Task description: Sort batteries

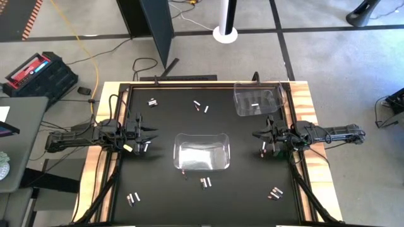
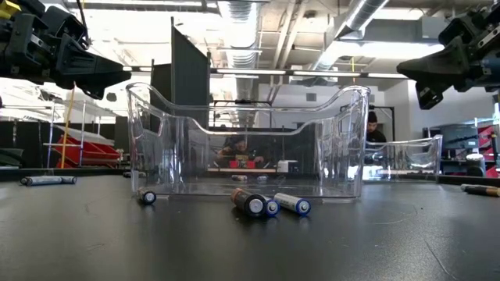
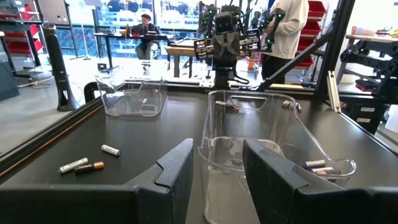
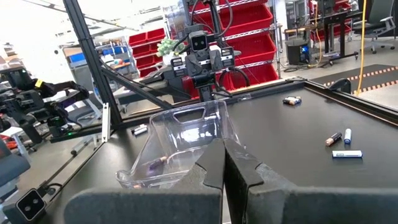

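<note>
Small silvery and dark batteries (image 1: 205, 183) scattered toward table (image 1: 164, 202) edges; open mat around both. Left gripper (image 1: 153, 133) fingers apart, empty. Right gripper (image 1: 256, 134) fingers together.

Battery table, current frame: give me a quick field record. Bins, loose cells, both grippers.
surface: black table
centre bin: clear, upright, mid-table, no cell inside
far bin: clear, toward the far right corner, one pale cell visible in it
loose batteries: small groups scattered on the mat, e.g. far side, near left, near right, just in front of the centre bin
left gripper: left of the centre bin, fingers apart, nothing between them
right gripper: right of the centre bin, shut, empty
</note>
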You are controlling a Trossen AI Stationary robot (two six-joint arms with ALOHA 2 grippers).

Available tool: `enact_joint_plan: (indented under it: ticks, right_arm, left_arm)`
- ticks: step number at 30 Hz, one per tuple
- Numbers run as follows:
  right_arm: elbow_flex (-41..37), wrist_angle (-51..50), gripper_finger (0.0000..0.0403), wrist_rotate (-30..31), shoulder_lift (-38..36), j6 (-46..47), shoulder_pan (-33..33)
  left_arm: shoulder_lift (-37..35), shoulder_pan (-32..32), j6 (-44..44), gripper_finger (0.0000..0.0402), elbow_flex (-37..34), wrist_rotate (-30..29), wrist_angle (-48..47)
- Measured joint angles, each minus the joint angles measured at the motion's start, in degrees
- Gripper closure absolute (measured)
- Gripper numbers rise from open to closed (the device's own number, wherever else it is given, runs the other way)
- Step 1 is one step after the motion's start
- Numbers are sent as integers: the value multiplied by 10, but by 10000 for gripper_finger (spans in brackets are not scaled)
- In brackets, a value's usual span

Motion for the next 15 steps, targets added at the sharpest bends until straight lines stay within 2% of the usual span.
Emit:
enact_joint_plan:
  ticks: [15]
  right_arm:
    - [0, 5, 381, 3, 0, 19, 0]
  left_arm:
    - [0, 0, 0, 269, 0, 0, 0]
